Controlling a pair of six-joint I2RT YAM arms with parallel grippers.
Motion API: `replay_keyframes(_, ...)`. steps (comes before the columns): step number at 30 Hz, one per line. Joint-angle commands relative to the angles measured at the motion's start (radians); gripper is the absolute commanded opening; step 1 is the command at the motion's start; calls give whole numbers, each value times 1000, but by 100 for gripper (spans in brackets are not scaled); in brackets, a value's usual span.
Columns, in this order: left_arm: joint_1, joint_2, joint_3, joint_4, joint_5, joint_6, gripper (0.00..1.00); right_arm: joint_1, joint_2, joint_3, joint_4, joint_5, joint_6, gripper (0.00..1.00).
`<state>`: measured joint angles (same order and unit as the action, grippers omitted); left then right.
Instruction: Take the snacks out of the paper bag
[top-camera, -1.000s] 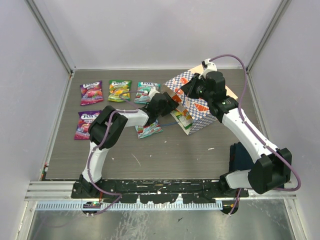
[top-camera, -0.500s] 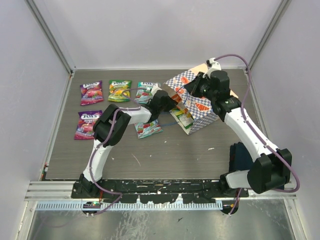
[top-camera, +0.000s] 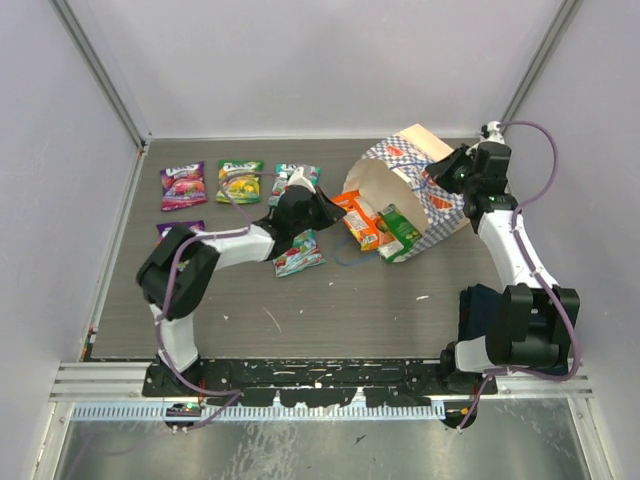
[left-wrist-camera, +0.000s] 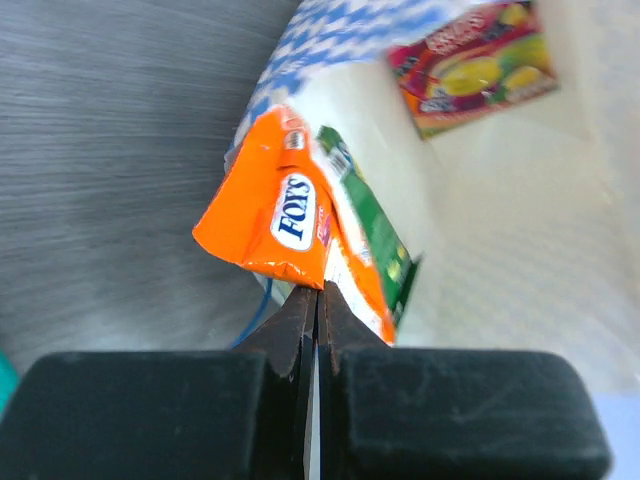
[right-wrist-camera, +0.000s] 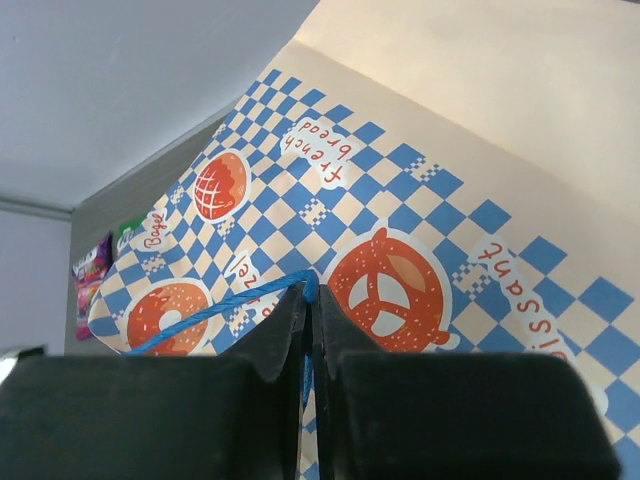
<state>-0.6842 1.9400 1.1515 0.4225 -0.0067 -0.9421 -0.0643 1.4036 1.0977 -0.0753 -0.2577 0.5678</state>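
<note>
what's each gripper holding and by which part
The left gripper pinches the orange snack packet by its near edge; the right gripper holds the paper bag by its blue cord handle.

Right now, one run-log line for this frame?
left fingers: shut on orange packet at bag mouth | right fingers: shut on blue cord handle | paper bag: tipped on side, mouth toward left arm | green packet: beside orange one
</note>
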Motion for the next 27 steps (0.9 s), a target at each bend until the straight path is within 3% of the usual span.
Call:
replay_keyframes(1, 11, -235, -71, 112, 73, 131, 0, -67, 3, 57, 64, 30, 31, 1)
replay_keyframes(6, 59, -427, -121, 66, 182, 216, 0, -120, -20, 38, 55, 63, 46, 1)
replay_keyframes(11, 114, -501, -104, -42, 338, 343, 0, -168, -55, 12, 53, 66, 77, 1)
replay_keyframes(16, 115, -503, -60, -197, 309, 493, 0, -167, -87, -2, 60, 35, 86, 1)
replay_keyframes(27, 116, -578, -49, -340, 199, 580, 0, -150, -93, -19, 44, -8, 71, 1)
